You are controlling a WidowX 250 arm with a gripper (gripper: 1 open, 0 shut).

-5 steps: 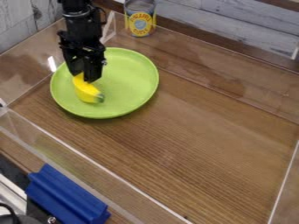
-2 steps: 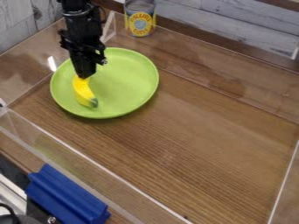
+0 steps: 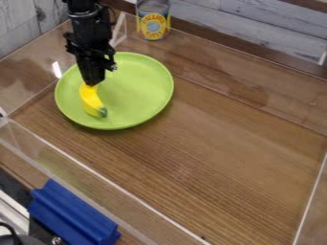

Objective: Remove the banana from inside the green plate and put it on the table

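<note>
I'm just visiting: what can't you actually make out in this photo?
All in the one camera view:
- The upper end of the banana, and whether it is truly gripped: hidden by the claw.
- The label of the can at the back: too small to read.
- The blue object in front: cut off by the bottom edge.

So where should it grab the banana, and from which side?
Across its narrow width, near the far end, coming straight down from above. The banana lies flat in the plate, so its two long sides are free to pinch, and the raised rim would likely hinder a sideways approach.
</note>
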